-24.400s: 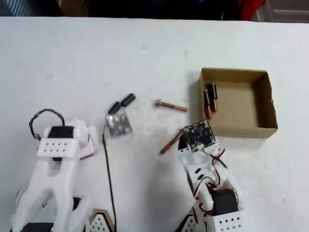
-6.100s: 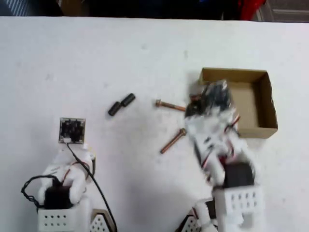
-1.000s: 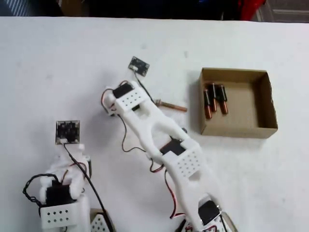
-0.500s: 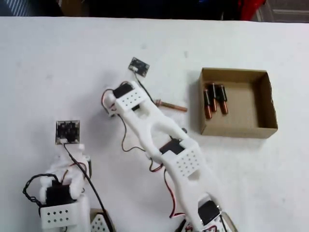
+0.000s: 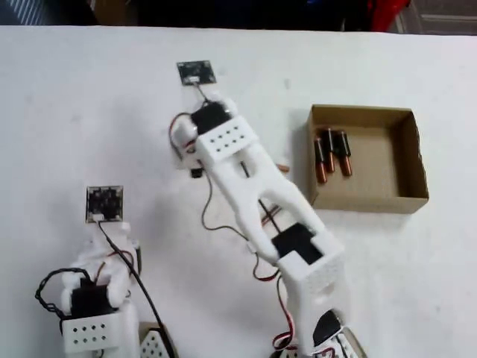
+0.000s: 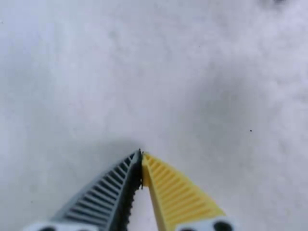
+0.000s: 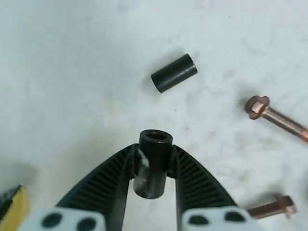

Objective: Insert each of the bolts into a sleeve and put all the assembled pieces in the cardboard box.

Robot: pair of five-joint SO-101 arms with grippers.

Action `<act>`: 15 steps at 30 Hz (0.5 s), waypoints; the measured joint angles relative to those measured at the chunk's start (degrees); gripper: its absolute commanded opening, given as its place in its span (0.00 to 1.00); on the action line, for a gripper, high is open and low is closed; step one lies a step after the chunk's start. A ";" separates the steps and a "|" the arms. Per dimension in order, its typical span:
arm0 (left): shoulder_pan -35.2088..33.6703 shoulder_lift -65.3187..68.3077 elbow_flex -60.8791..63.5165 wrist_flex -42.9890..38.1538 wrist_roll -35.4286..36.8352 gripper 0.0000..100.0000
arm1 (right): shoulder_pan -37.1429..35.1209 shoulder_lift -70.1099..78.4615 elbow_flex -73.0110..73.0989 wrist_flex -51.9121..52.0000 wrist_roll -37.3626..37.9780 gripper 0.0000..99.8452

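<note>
The right jaws are clenched across the middle of a black sleeve [image 7: 154, 168] near the desk's middle. It looks small, light, rigid and probably slick, so that mid-body hold seems soundest. The left jaws are closed on nothing. Counted: two sleeves, the second sleeve [image 7: 174, 73] lying just beyond, two loose bolts [image 7: 275, 116], and three assembled pieces [image 5: 330, 155] in the cardboard box [image 5: 408, 200].

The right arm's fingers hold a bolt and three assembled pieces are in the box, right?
Not a bolt: the right wrist view shows the right arm's fingers shut on a black sleeve. Three assembled pieces are in the box.
</note>
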 measured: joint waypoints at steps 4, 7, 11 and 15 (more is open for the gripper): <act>0.00 0.00 0.00 0.00 0.00 0.02 | 1.14 -0.18 1.23 3.69 14.51 0.02; 0.00 0.00 0.00 0.00 0.00 0.02 | 1.23 1.67 3.96 3.96 24.44 0.02; 0.00 0.00 0.00 0.00 0.00 0.02 | 1.23 7.30 6.07 1.32 30.15 0.02; 0.00 0.00 0.00 0.00 0.00 0.02 | 1.23 12.57 6.15 -0.62 31.38 0.02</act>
